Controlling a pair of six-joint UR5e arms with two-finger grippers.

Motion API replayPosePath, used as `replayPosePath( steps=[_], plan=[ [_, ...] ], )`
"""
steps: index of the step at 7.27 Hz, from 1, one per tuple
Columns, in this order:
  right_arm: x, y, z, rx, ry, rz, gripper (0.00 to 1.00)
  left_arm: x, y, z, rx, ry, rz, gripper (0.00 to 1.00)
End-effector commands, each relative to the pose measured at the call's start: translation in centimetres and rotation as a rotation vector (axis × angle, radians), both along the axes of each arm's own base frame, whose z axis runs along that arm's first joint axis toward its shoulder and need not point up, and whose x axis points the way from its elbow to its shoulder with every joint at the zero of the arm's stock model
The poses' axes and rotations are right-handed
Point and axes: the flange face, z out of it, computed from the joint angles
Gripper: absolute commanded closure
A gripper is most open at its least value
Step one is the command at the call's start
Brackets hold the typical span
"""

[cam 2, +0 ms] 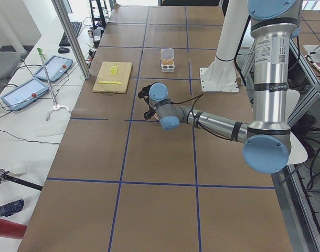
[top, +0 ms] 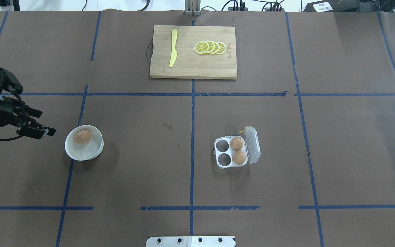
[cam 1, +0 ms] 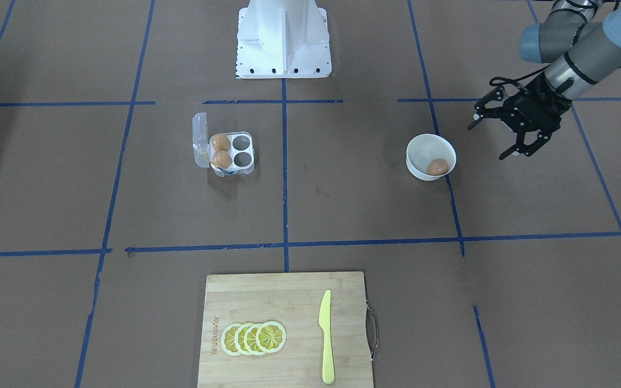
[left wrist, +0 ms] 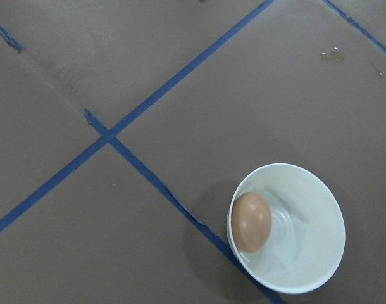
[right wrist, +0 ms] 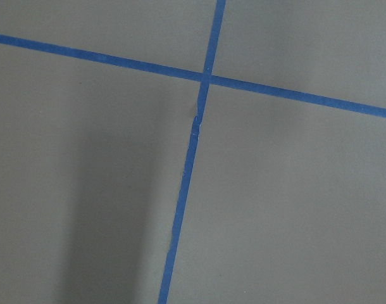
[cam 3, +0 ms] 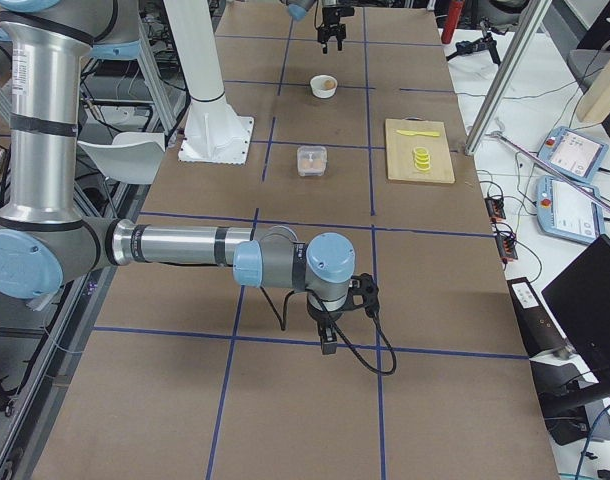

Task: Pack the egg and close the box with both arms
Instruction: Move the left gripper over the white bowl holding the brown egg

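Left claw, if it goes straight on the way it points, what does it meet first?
Probably the bowl, at its near rim; the open left claw slants down toward it, nothing between. Depth is unclear, so it might touch the table just short.

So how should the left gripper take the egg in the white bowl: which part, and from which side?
Grip the egg across its short middle, coming down from above. It lies on its side against the wall of the bowl, so the rim would likely block a sideways approach, and the rounded ends could slip. The left gripper stands open beside the bowl.
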Motion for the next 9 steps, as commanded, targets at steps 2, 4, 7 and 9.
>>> replayPosePath(
  steps=[2,4,7,9],
  plan=[
    [0.0,0.1,0.0,-0.003,-0.002,0.000,0.00,8.4,0.4,-3.7,-0.054,0.011,-0.003,0.00],
    [0.0,0.1,0.1,-0.004,-0.002,0.000,0.00,9.5,1.3,-3.1,-0.044,-0.009,-0.002,0.01],
    [0.0,0.0,0.1,-0.004,-0.002,0.002,0.00,11.1,1.9,-1.5,-0.030,-0.056,-0.030,0.02],
    [0.0,-0.1,0.0,-0.004,-0.002,0.004,0.00,10.5,2.5,-0.3,-0.024,-0.076,-0.020,0.06]
  ],
)
